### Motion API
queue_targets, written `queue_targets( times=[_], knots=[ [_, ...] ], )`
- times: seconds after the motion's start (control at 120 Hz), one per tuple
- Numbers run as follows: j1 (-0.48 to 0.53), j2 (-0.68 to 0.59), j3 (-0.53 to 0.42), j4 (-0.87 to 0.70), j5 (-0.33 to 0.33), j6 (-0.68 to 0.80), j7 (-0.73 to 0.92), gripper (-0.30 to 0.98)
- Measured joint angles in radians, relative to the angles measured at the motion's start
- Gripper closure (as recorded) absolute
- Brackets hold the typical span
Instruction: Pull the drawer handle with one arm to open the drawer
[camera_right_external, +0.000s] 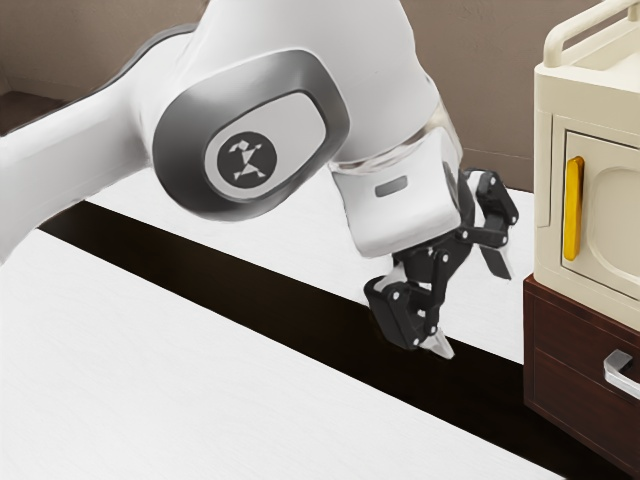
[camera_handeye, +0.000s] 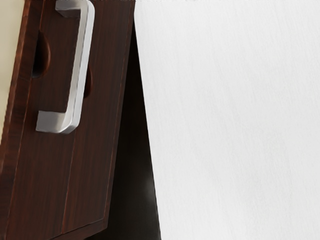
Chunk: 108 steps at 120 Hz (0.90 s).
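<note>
Spread open, the black gripper hangs with its pale fingertips well apart, slanting downward, built of angular links and round pins. Over at the exterior view's left, the arm comes in smooth and white, its rounded joint ringed in glossy grey. Below it lies a near tabletop, white with faint grain, and a black strip runs slantwise along its far side, passing behind the gripper.

Farther right stands a cream cabinet with softly rounded edges, a tubular rail on top and a panelled door bearing an upright yellow handle. Beneath that is reddish-brown, fine-grained wood, where the upper drawer sits flush. Its handle, a silvery squared U with rounded corners, is at the exterior view's right edge, apart from the gripper. The bar's long axis lies level across the drawer's width, running far-left to near-right, and the U juts outward from the front.
</note>
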Motion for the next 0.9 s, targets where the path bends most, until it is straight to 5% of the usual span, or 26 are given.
queue_targets(
  times=[0.133,0.45,0.9],
  knots=[
    [0.065,0.128,-0.064,0.116,-0.003,0.072,0.026,0.00],
    [-0.057,0.323,-0.103,0.261,0.046,0.139,0.058,0.01],
    [-0.057,0.363,-0.087,0.279,0.100,0.157,0.069,0.17]
  ],
)
